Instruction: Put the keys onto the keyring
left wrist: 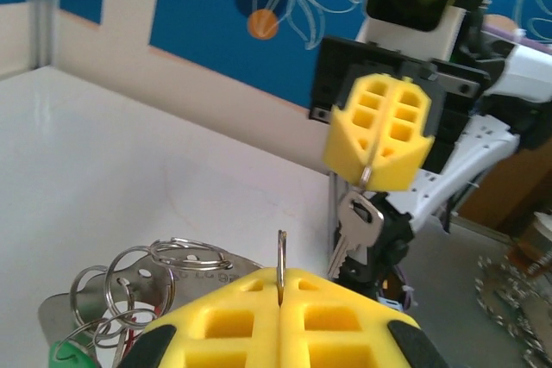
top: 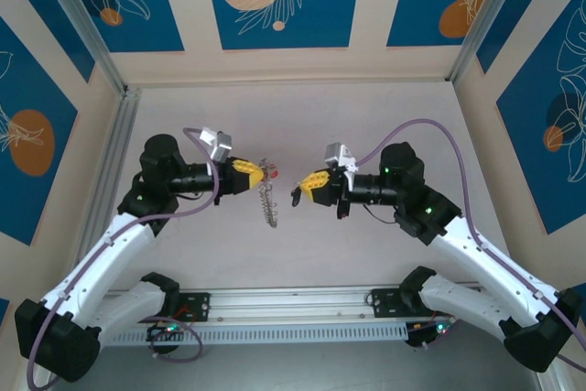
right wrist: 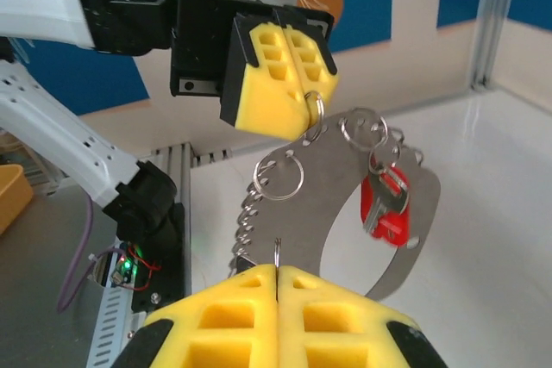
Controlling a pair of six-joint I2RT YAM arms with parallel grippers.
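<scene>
Top view: the left pincer (top: 255,173) is clamped shut on the keyring (top: 267,200), which hangs lengthwise over the counter (top: 366,116). Just beside it, the right pincer (top: 307,186) is closed on the keys (top: 296,197).

Left wrist view: the silver key's blade points down, and the stamping on the keyring's plate is too blurred to read.

Right wrist view: the keyring's red tag (right wrist: 384,204) dangles.

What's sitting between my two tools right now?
The keyring hangs from the left tool; in the top view, bare table separates it from the right tool, which grips the keys.
</scene>
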